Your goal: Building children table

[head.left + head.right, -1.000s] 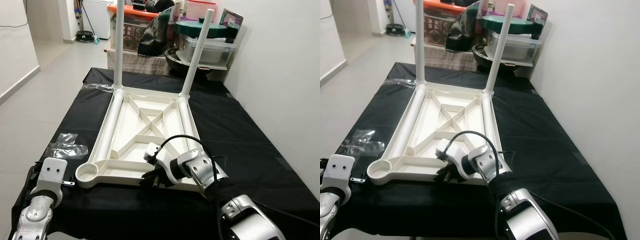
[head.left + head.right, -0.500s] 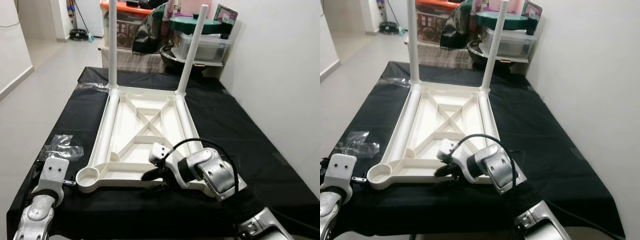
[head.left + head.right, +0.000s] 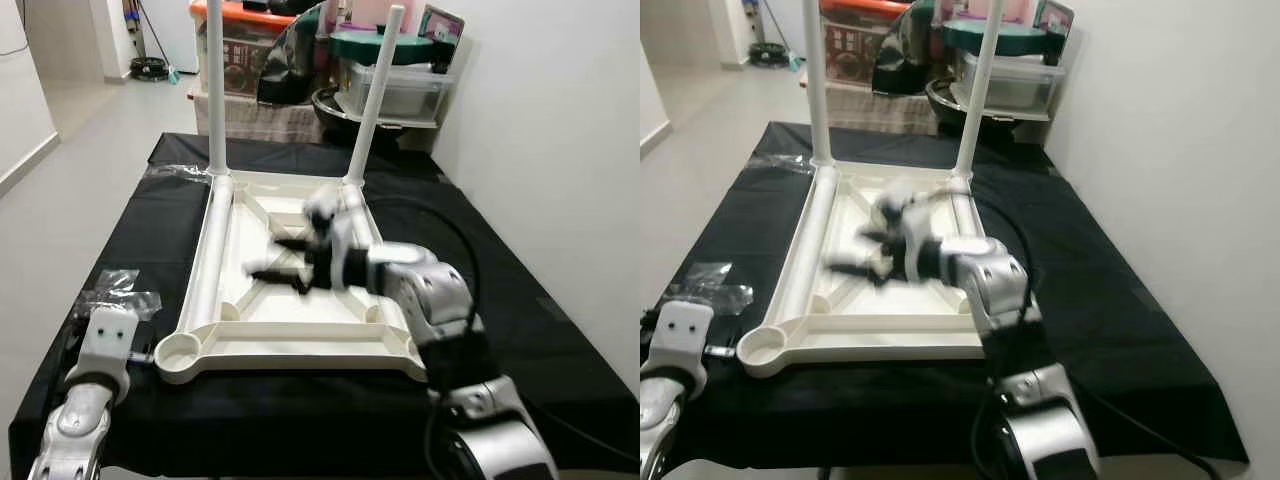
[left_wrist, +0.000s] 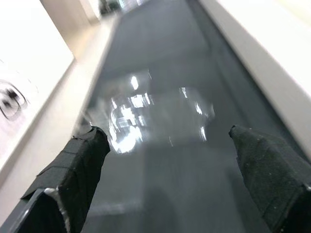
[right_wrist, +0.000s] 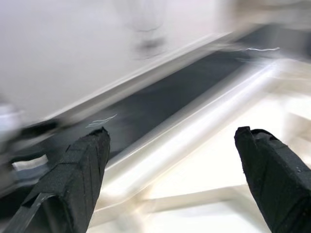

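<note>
hovering over the upturned table [image 3: 290, 318], the blurred right gripper [image 3: 281, 262] spreads its fingers wide.

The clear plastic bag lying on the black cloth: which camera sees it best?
The left wrist view: the plastic bag lies straight ahead, between the open left gripper's fingers, though blurred. The left eye view shows it small at the table's left edge, and the right eye view the same.

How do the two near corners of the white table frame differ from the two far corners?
On the white table frame, each far corner carries an upright white leg: far left leg, far right leg. The near left corner is an open round socket, and no leg stands at the near right corner.
</note>
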